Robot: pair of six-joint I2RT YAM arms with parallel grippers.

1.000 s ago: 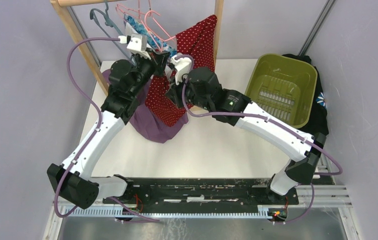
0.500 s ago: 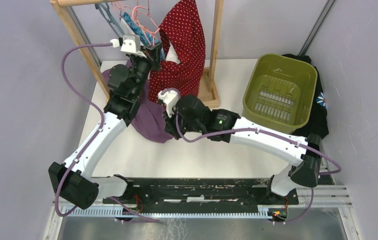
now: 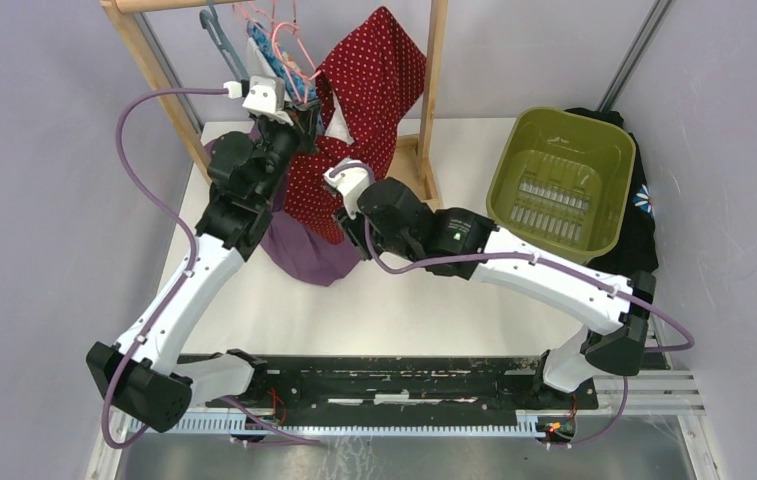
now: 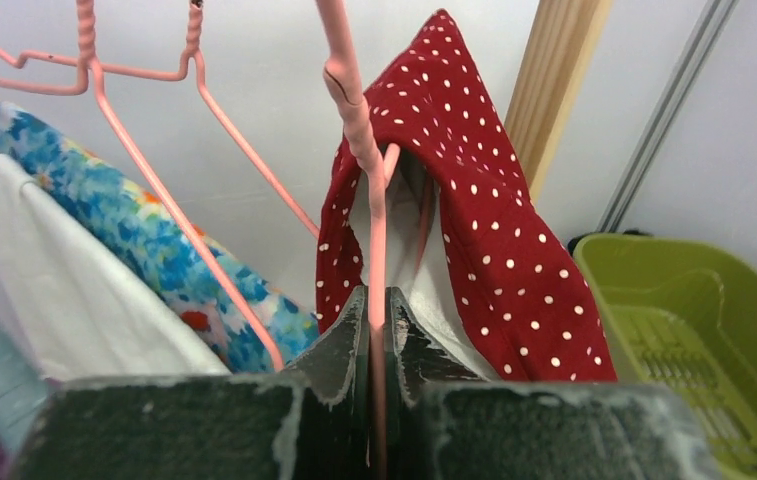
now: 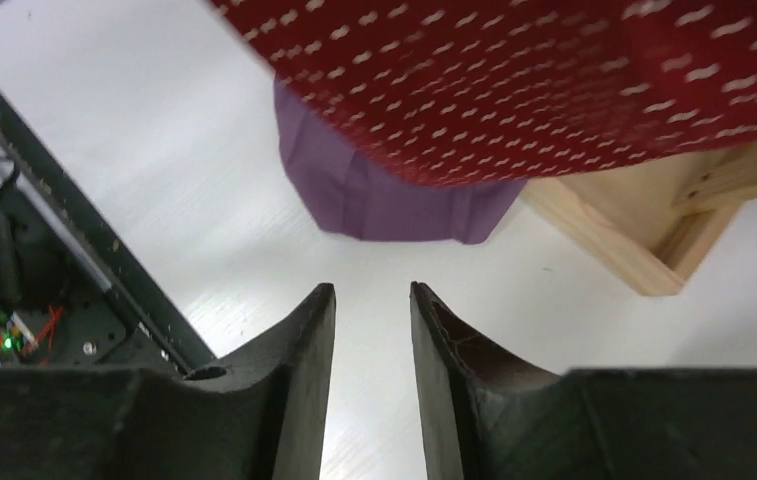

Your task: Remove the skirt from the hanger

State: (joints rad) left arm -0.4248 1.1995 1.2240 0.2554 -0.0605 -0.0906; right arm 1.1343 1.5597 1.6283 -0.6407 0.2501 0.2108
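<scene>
Where the white bench [image 3: 474, 310] ends, pale lilac-grey walls [image 3: 44, 120] close the space in on both sides and at the back. A wooden rack [image 3: 436, 70] stands at the far edge of the bench, its foot resting on the surface. On the right sits a green basket [image 3: 512, 165], with a dark garment [image 3: 644, 200] bunched against its far side. A purple cloth [image 3: 304, 255] lies heaped on the bench below the rack.

The skirt [image 3: 369, 90], red with white dots, hangs on a pink wire hanger [image 4: 354, 125] between the rack's posts. Its long axis runs top to bottom: it rises to a peak over the hanger, and its lower edge reaches down toward the purple cloth, leaning to the near left in the top view. White lining shows inside the peak in the left wrist view. A blue floral garment [image 4: 124, 230] hangs just beside it on another pink hanger.

The left fingers [image 4: 346, 335] are closed tight on the hanger's wire, just below its twisted neck. The right fingers [image 5: 309, 340] stand narrowly apart with nothing between them, below the skirt's lower edge and not touching it.
</scene>
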